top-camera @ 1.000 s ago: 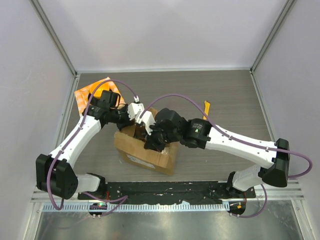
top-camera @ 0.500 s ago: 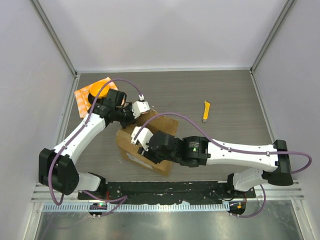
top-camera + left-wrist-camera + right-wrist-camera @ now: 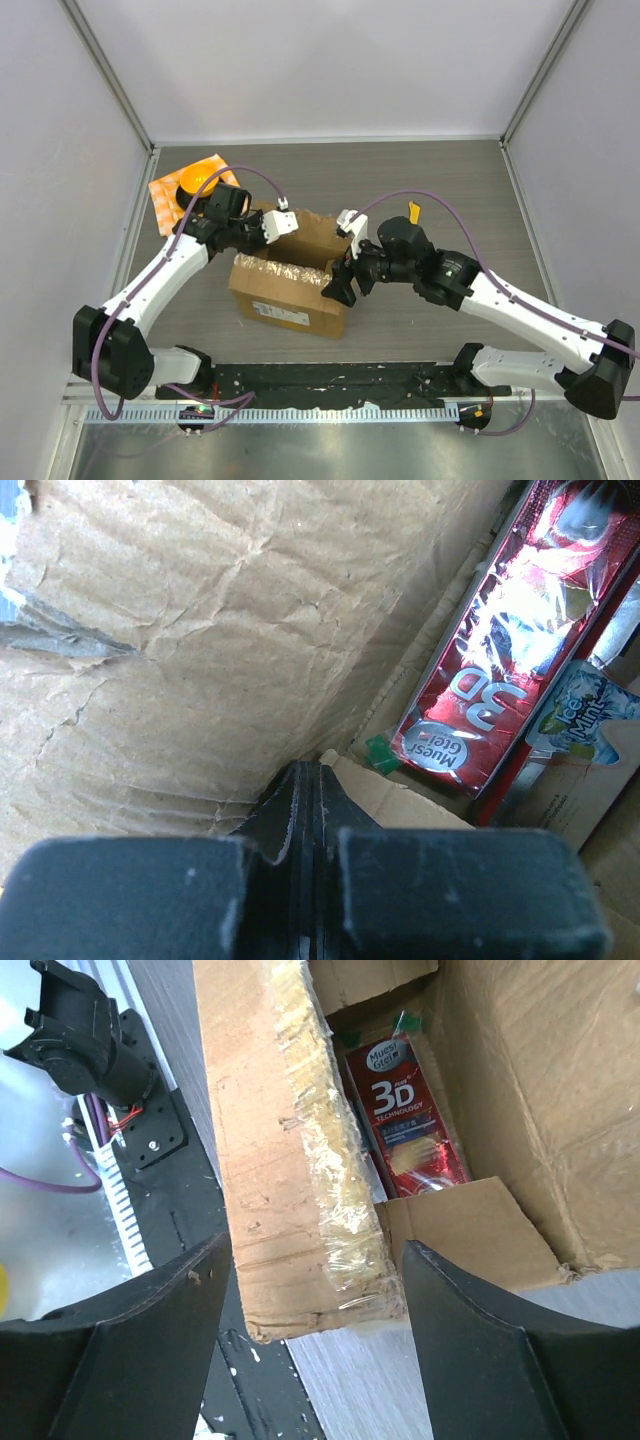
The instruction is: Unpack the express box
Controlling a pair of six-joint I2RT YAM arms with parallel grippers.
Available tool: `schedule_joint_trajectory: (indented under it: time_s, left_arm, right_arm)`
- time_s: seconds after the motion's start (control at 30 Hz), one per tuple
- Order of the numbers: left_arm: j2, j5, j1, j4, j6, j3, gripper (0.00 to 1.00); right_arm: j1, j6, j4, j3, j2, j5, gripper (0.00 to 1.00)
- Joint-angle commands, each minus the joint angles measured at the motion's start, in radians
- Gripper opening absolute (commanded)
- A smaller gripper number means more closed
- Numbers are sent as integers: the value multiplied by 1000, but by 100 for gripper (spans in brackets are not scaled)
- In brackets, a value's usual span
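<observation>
The express box [image 3: 288, 300] sits on the bench [image 3: 460, 180], left of middle, with its top open. The left gripper [image 3: 310, 780], jaws pressed together, is at the far flap [image 3: 312, 232]; I cannot tell whether it pinches cardboard. The right gripper [image 3: 312, 1250] has its jaws spread astride the right end of the taped near flap [image 3: 280, 1140]. Best, I judge, to fold that flap outward and flat while the far one is held back, so the red foil pack [image 3: 408, 1125] is reachable from above.
</observation>
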Motion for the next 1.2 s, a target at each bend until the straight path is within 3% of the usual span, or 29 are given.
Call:
schedule_joint_trajectory:
  time_s: [0.0,0.43,0.47,0.63,0.9,1.17]
  left_arm:
    - [-30,11,7,-24,30,-3,0]
    - [-53,16,7,-39,57,-22,0]
    - [-53,17,7,-39,56,-20,0]
    - [-48,16,7,-33,54,-7,0]
    - [-62,37,3,-57,24,21,0]
    - [-94,257,-117,-335,-26,197,1]
  right_arm:
    - [-48,50,113,-35,35,-213,74]
    - [-119,51,170,-81,107,-317,69]
    - [-125,59,179,-90,115,-343,61]
    - [-160,123,267,-153,210,-567,44]
    - [-177,182,327,-150,250,-632,3]
    - [-187,208,330,-95,273,-648,1]
